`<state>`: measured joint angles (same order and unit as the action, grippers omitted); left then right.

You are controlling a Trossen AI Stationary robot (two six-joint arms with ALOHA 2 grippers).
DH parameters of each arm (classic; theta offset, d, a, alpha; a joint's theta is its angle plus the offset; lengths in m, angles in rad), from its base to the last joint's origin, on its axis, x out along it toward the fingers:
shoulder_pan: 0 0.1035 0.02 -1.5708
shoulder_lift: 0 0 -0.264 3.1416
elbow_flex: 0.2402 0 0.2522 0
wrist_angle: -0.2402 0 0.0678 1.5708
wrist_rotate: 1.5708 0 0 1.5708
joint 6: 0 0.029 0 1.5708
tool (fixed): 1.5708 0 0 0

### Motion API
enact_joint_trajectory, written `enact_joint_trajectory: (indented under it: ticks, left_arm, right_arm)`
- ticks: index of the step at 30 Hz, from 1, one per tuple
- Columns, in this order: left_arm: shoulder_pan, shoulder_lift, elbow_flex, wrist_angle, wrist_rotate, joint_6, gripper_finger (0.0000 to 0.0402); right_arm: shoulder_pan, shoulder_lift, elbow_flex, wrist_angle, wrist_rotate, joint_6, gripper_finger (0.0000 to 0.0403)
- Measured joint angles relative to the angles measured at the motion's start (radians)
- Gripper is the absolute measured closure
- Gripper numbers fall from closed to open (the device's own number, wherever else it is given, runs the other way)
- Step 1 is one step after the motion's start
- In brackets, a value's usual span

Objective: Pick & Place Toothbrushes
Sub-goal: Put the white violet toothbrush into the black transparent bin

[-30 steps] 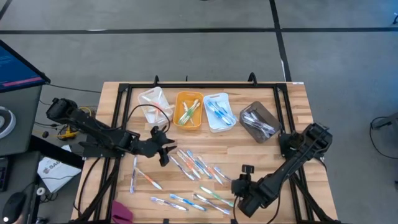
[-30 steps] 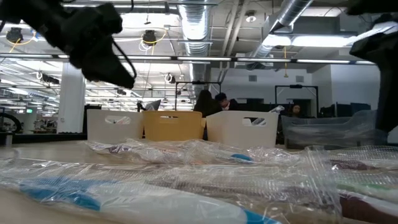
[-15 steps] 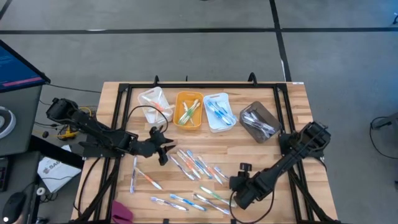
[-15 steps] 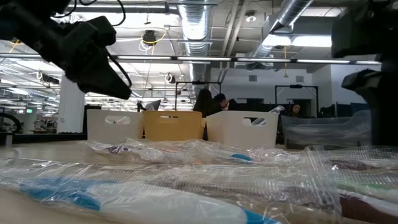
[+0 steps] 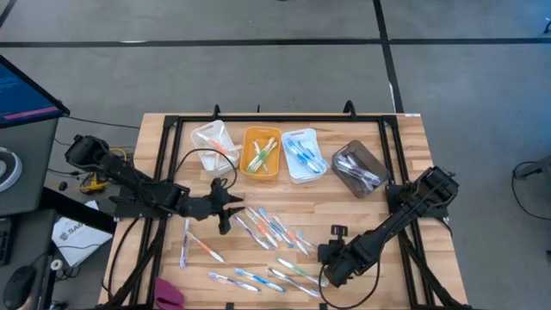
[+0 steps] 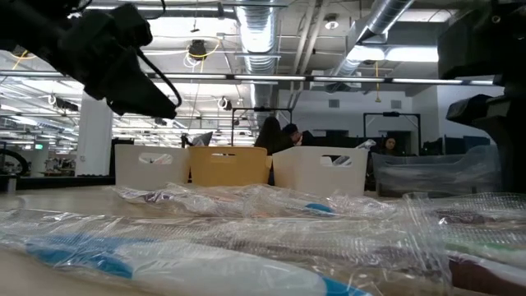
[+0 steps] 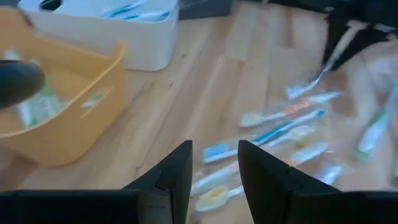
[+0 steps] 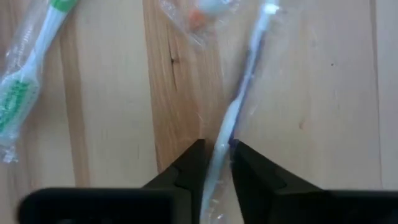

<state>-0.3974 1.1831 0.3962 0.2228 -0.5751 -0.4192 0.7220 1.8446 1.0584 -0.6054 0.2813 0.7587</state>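
Along the back of the wooden table (image 5: 405, 164) there's a row of four bins: a white bin (image 5: 212, 143) with an orange-pink brush or so, a yellow bin (image 5: 261, 153) with green ones, another white bin (image 5: 302, 154) with blue ones, and a clear gray bin (image 5: 360, 168) with pale ones. The rest of the toothbrushes (image 5: 274, 231) are scattered across the middle and front. The right gripper (image 8: 214, 163) is pinching a wrapped blue-and-white brush (image 8: 245, 81) on the table. The left gripper (image 7: 214, 163) hangs part-open with nothing in it, near the yellow bin.
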Motion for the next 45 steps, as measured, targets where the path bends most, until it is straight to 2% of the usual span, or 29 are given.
enact_joint_trajectory:
  ticks: [5, 11, 14, 17, 24, 29, 33, 36, 38, 45]
  left_arm:
    - [-0.037, 0.003, 0.0, 0.048, 0.001, 0.043, 0.0279]
    - [-0.072, 0.006, 0.0, 0.103, 0.0, 0.078, 0.0279]
    - [-0.095, 0.019, 0.0, 0.154, 0.002, 0.107, 0.0279]
    - [-0.113, 0.045, 0.0, 0.237, 0.023, 0.149, 0.0279]
    - [-0.131, 0.146, 0.0, 0.398, 0.079, 0.206, 0.0279]
    - [-0.131, 0.226, 0.0, 0.441, 0.087, 0.204, 0.0279]
    - [-0.131, 0.265, 0.0, 0.489, 0.139, 0.204, 0.0279]
    - [-0.131, 0.276, 0.0, 0.529, 0.171, 0.21, 0.0279]
    - [-0.131, 0.277, 0.0, 0.543, 0.185, 0.213, 0.0279]
    - [-0.128, 0.277, 0.0, 0.558, 0.19, 0.235, 0.0279]
  right_arm:
    - [-0.008, -0.022, 0.001, -0.006, -0.017, -0.01, 0.0385]
    - [-0.015, -0.034, 0.001, -0.033, -0.022, -0.01, 0.0388]
    - [-0.013, -0.034, 0.022, -0.105, -0.021, 0.006, 0.0396]
    - [-0.013, -0.034, 0.053, -0.254, 0.004, 0.093, 0.0393]
    - [0.006, -0.034, 0.133, -0.77, 0.013, 0.373, 0.0397]
    - [0.064, -0.066, 0.207, -0.919, 0.05, 0.418, 0.0395]
    - [0.114, -0.155, 0.206, -0.972, 0.238, 0.483, 0.0395]
    - [0.138, -0.27, 0.138, -0.971, 0.359, 0.532, 0.0395]
    - [0.136, -0.354, 0.068, -0.963, 0.385, 0.581, 0.0395]
    - [0.108, -0.685, -0.222, -0.963, 0.376, 0.853, 0.0393]
